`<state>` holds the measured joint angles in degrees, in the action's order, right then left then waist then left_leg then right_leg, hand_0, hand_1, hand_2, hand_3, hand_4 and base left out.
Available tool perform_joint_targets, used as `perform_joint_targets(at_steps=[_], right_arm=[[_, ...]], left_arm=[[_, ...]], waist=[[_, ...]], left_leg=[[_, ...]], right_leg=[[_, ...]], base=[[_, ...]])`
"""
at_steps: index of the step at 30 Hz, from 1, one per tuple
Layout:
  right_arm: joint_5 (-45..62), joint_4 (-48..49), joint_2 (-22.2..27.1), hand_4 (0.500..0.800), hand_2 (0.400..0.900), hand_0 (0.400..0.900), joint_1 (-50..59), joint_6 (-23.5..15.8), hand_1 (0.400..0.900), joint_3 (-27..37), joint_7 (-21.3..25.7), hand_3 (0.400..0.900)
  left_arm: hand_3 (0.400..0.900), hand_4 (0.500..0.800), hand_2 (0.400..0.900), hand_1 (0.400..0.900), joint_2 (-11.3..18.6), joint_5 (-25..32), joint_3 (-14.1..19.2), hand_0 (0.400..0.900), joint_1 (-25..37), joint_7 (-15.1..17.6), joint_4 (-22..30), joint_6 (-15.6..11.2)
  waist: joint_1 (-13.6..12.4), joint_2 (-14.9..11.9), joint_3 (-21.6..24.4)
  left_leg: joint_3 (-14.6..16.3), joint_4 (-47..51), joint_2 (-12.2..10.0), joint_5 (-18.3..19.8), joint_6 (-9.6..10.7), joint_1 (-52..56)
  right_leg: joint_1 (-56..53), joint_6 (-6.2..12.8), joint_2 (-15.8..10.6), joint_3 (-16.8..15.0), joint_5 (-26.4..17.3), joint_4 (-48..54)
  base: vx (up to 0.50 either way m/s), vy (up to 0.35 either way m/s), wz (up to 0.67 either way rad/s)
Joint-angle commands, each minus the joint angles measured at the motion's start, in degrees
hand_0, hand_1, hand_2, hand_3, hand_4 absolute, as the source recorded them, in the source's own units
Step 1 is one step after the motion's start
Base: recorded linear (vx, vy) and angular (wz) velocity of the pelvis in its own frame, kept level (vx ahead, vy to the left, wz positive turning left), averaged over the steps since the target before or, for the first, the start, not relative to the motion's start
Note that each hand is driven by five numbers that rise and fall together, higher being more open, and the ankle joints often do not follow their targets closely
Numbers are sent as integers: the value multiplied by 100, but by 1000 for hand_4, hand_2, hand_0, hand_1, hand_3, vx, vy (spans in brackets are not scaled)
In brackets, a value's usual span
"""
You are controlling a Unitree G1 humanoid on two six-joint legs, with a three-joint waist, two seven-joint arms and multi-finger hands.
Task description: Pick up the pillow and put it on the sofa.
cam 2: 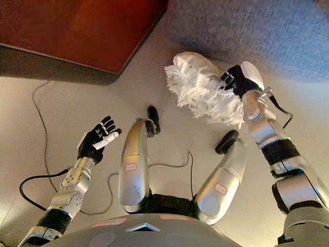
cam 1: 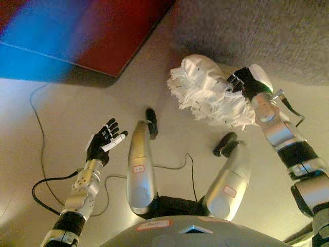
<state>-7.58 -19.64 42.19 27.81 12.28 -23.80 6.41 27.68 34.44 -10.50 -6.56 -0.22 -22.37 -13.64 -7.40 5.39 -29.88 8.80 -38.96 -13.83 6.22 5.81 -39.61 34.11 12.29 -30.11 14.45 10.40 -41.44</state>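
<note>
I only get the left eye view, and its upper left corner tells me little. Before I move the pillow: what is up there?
Observer: In the right eye view it is one red-brown panel. Its lower edge runs from the left side up to the top middle.
Operator: Does the right hand really have the pillow?
Observer: Yes. The right hand is curled round the right end of the white fringed pillow, just below the grey textured surface.
Operator: And the left hand?
Observer: The left hand is open, palm inward, holds nothing, and is well apart from the pillow.
</note>
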Motion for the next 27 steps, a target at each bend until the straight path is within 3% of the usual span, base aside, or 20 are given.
perform_joint_targets(at_steps=[1,6,11,15,18,24,27], right_arm=[[-304,1324,509,500,400,400,451,-1116,400,1080,656,400],[-528,2008,476,500,400,400,-258,-1469,400,1560,1019,400],[-742,2947,233,500,400,400,-1476,-1933,400,2259,1273,400],[-651,3384,-27,500,400,400,-2101,-2108,400,2547,1264,400],[-460,3710,-164,500,400,400,-2513,-2212,400,2853,1171,400],[-141,4105,-246,500,400,400,-2879,-2293,400,3328,901,400],[312,3972,-15,500,400,400,-2767,-2061,400,3416,483,400]], left_arm=[[900,800,900,900,237,-300,108,900,220,1,211,-55],[900,800,900,900,165,-396,113,900,324,46,217,189],[900,800,900,900,-179,-762,234,900,244,67,-98,404],[900,800,900,900,-477,-1068,342,900,112,-14,-509,377],[900,800,900,900,-662,-1253,483,900,-27,-93,-728,410],[900,800,900,900,-722,-1349,701,900,-182,-329,-824,482],[900,800,900,900,-666,-1374,714,900,-204,-450,-817,537]], waist=[[58,-142,109],[119,-367,510],[250,-605,1159],[363,-720,1614],[468,-772,1917],[571,-827,2189],[506,-873,2295]], left_leg=[[-157,1191,-15,-186,24,1246],[-24,2097,103,-389,37,2168],[298,3129,127,-530,33,3207],[539,3569,122,-578,12,3783],[745,3860,134,-596,14,4182],[891,4084,191,-546,9,4602],[877,4106,200,-530,25,4690]], right_leg=[[-423,-88,-122,48,-1301,1384],[-1503,88,16,439,-1788,2563],[-2552,210,379,669,-2059,3494],[-2944,261,541,761,-2189,3794],[-3142,271,640,809,-2275,3925],[-3357,256,761,821,-2211,3931],[-3481,241,783,885,-2155,3950]], base=[[51,-37,-10],[63,-62,-10],[100,-74,-11],[111,-19,-13],[122,2,-10],[69,32,-1],[87,23,7]])
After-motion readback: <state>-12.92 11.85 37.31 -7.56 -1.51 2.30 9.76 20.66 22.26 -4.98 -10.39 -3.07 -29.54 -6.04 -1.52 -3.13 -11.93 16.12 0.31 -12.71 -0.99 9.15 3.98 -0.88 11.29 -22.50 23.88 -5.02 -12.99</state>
